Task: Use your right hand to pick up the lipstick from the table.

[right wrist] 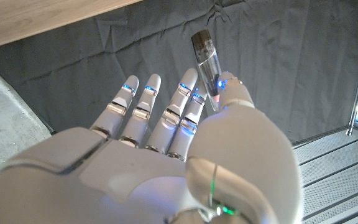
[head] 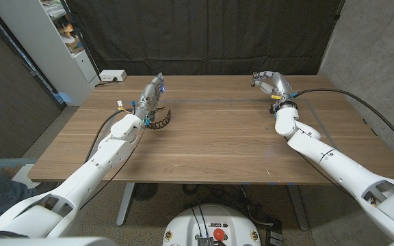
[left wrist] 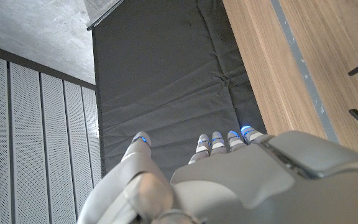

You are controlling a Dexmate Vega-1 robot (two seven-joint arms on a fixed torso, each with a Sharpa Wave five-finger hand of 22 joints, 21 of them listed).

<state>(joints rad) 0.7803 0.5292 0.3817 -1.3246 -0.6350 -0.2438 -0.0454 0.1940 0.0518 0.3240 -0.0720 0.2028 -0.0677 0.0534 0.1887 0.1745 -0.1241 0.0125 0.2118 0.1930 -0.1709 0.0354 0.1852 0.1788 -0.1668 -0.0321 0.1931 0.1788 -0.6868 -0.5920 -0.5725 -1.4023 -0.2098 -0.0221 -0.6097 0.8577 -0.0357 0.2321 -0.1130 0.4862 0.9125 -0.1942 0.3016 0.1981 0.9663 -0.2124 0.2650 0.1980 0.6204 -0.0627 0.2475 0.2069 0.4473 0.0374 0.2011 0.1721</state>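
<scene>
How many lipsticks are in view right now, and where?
1. The lipstick is pinched in the right hand, lifted off the table near its far right side. None shows lying on the tabletop.

Clear lipstick [right wrist: 207, 65], dark cap; white right hand [right wrist: 166, 149].

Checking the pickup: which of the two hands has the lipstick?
The right hand: it pinches the lipstick between thumb and fingers, raised off the table. The left hand carries nothing.
</scene>
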